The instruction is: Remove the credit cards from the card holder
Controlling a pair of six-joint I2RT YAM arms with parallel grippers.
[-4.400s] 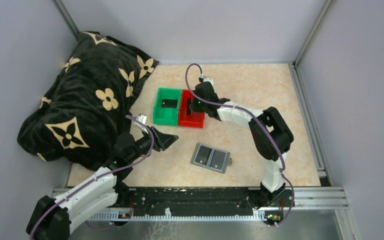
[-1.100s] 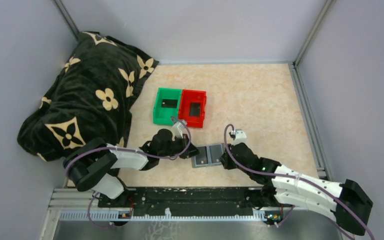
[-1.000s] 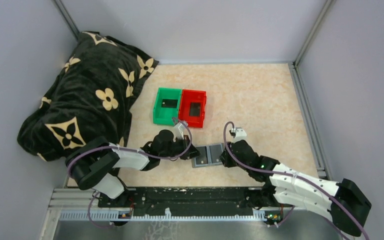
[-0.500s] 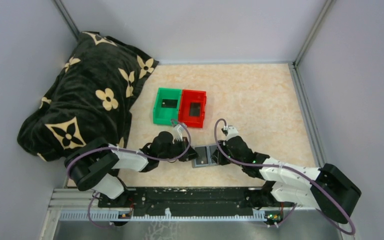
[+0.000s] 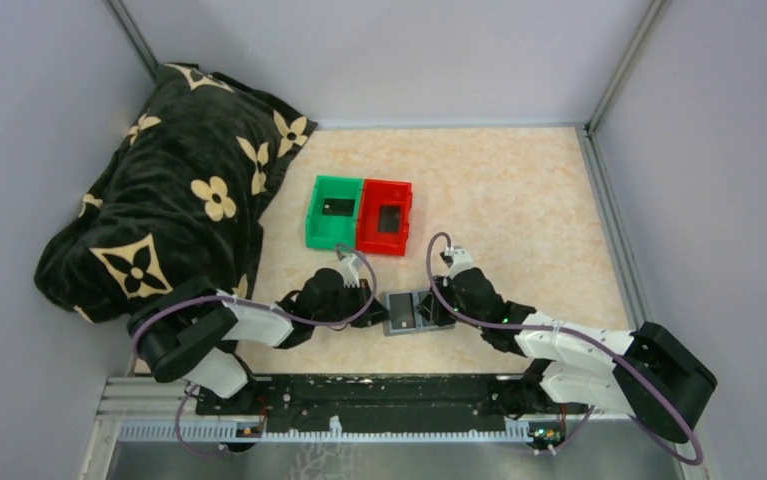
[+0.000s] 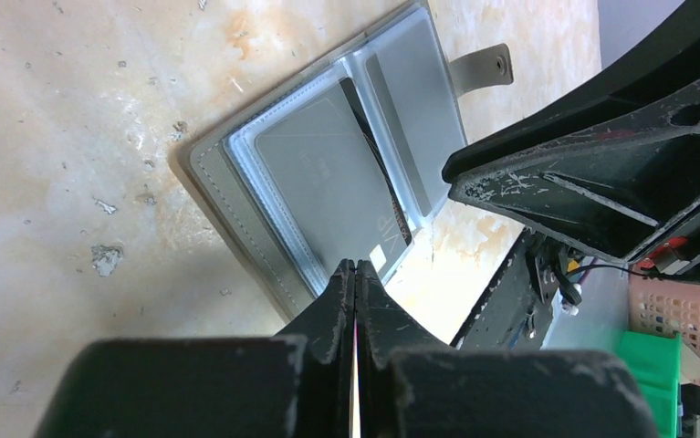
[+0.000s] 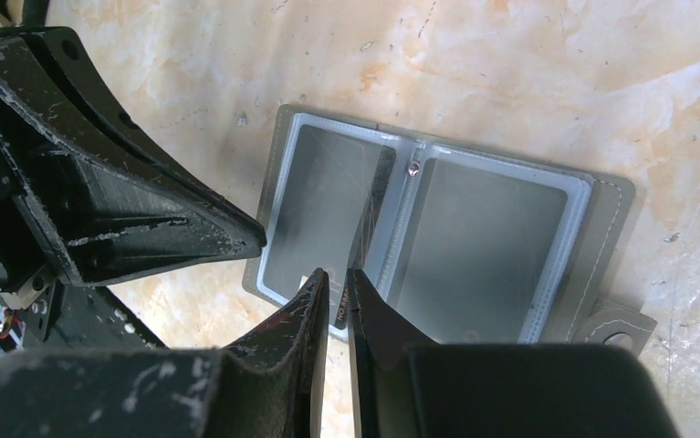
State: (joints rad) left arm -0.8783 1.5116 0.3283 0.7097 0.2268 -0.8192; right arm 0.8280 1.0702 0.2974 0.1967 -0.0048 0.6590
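Observation:
The grey card holder (image 5: 414,310) lies open on the table between my two grippers. In the right wrist view its two slotted panels (image 7: 474,237) face up. A dark credit card (image 7: 375,196) stands out of the left panel beside the fold. My right gripper (image 7: 337,285) is narrowly open, and the card's near end with its small print sits between the fingers. My left gripper (image 6: 356,266) is shut, its tips resting on the card holder's (image 6: 328,169) near edge. Two more dark cards lie in the green bin (image 5: 334,212) and the red bin (image 5: 384,218).
The two bins stand side by side just beyond the card holder. A black blanket with cream flowers (image 5: 159,200) is heaped at the left. Grey walls close in the table on three sides. A black rail (image 5: 379,395) runs along the near edge.
My right gripper has moved from the red bin to over the card holder's fold, and its jaws have parted a little. The left gripper has closed at the left edge.

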